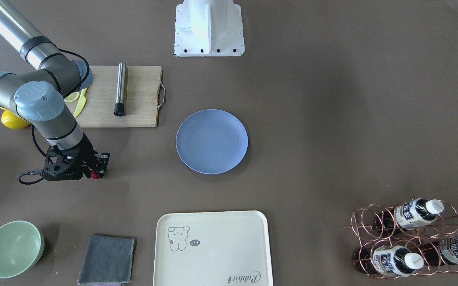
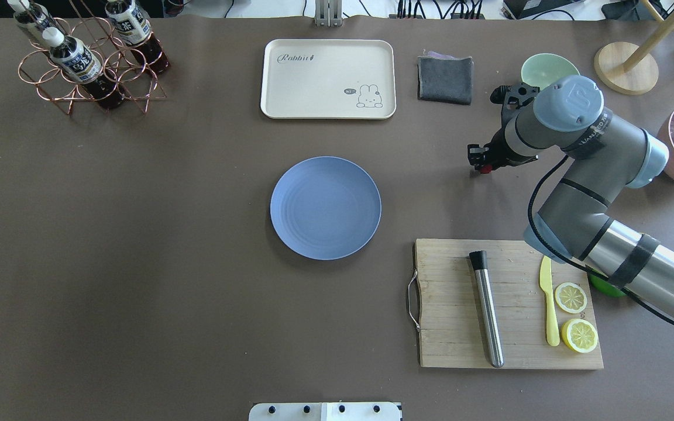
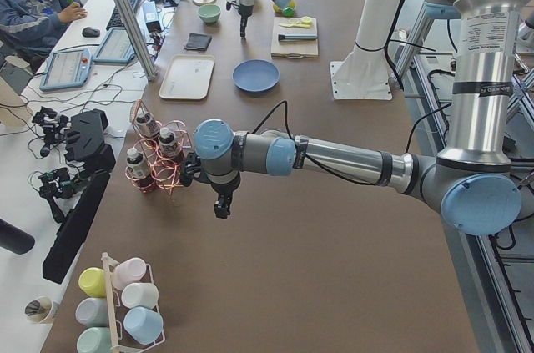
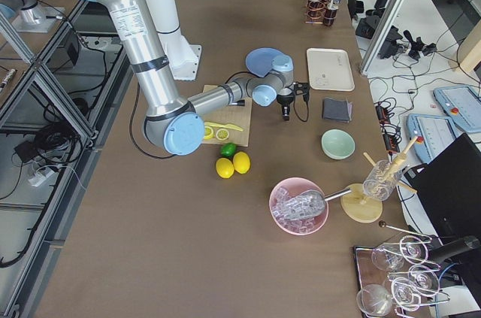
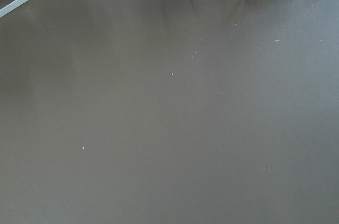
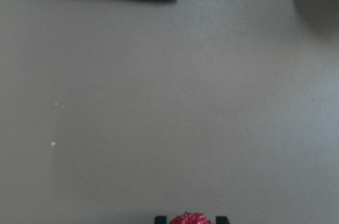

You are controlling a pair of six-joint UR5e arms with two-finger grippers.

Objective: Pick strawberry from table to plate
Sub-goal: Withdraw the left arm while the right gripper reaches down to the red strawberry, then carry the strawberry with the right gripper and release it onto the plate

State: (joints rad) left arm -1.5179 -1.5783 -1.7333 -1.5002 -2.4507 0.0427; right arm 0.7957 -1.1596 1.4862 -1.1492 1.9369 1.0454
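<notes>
The dark red strawberry (image 1: pixel 94 174) (image 2: pixel 485 169) sits between the black fingertips of my right gripper (image 1: pixel 95 173) (image 2: pixel 484 168), which is shut on it. In the right wrist view the strawberry (image 6: pixel 189 218) shows at the bottom edge between the two tips, over bare table (image 6: pixel 175 118). The blue plate (image 1: pixel 211 141) (image 2: pixel 325 207) lies empty at the table's middle, apart from that gripper. My left gripper (image 3: pixel 219 207) hangs over the table near the bottle rack, seen only in the exterior left view; it is empty, but I cannot tell whether it is open or shut.
A wooden cutting board (image 2: pixel 460 327) holds a steel muddler (image 2: pixel 487 307), a yellow knife and lemon slices. A grey cloth (image 2: pixel 445 79), a pale green bowl (image 2: pixel 547 67) and a cream tray (image 2: pixel 328 79) line the far edge. A copper bottle rack (image 2: pixel 88 58) stands far left.
</notes>
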